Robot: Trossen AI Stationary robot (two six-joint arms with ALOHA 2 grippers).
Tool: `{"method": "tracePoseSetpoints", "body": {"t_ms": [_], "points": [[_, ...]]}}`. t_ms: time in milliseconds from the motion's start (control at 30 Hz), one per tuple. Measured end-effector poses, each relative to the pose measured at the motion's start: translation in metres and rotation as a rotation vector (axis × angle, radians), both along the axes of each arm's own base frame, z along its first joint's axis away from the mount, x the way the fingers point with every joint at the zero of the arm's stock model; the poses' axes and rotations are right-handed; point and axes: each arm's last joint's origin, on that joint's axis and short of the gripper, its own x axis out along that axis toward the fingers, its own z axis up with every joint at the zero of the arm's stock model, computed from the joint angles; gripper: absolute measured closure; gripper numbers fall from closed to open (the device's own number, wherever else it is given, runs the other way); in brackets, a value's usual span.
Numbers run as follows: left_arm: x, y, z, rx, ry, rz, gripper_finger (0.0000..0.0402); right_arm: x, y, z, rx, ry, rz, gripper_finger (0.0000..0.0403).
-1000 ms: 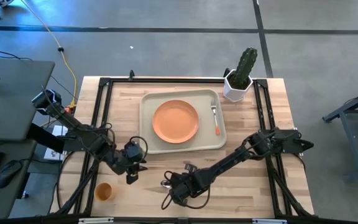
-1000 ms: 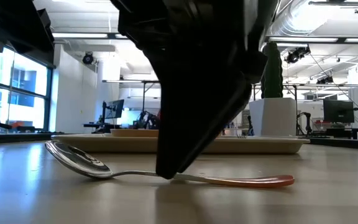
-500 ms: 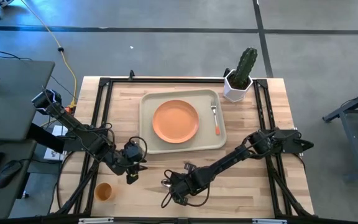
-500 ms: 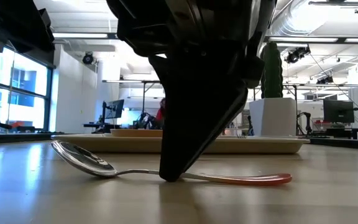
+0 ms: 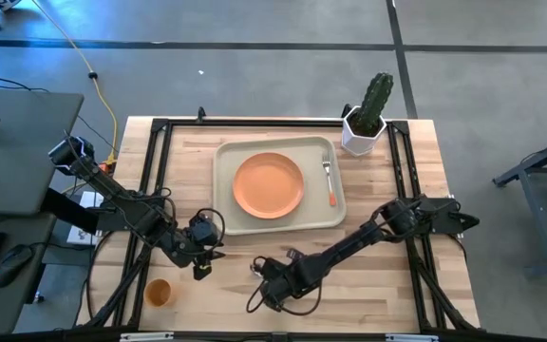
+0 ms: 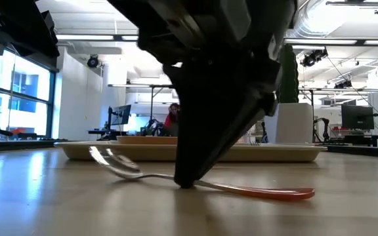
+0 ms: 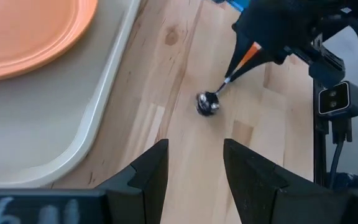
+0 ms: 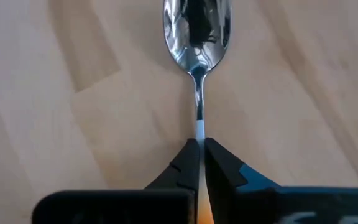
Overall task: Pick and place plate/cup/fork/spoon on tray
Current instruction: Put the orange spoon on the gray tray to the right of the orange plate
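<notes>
Tipping upward now, spoon [image 6: 176,178] in right gripper [image 8: 199,163].

No readable text, labels or numbers

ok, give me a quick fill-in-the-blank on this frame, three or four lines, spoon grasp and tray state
The right end effector is shut on the ____ of the spoon.
The spoon's bowl is tipped up while its orange end rests on the ____.
On the tray, the fork lies beside the ____.
The cup stands off the tray, near the ____ end effector.

Missing words: handle; table; plate; left
</notes>
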Motion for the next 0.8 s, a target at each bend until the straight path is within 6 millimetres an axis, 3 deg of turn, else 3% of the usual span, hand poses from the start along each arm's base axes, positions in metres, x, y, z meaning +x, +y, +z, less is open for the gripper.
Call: {"method": "tracePoseSetpoints", "body": {"t_ms": [267,467,800], "points": [[0.002,0.002,0.001,0.004,-0.012,0.020,0.0257,-0.022,0.000,0.030,-0.153,-0.073,-0.219,0.0402],[0.012,0.007,0.006,-0.029,-0.086,0.065,0.0257,-0.036,0.014,0.044,-0.190,-0.204,-0.364,0.0402],[0.033,0.021,0.020,-0.072,-0.249,0.111,0.0257,-0.046,0.030,0.048,-0.198,-0.305,-0.437,0.0403]]}}
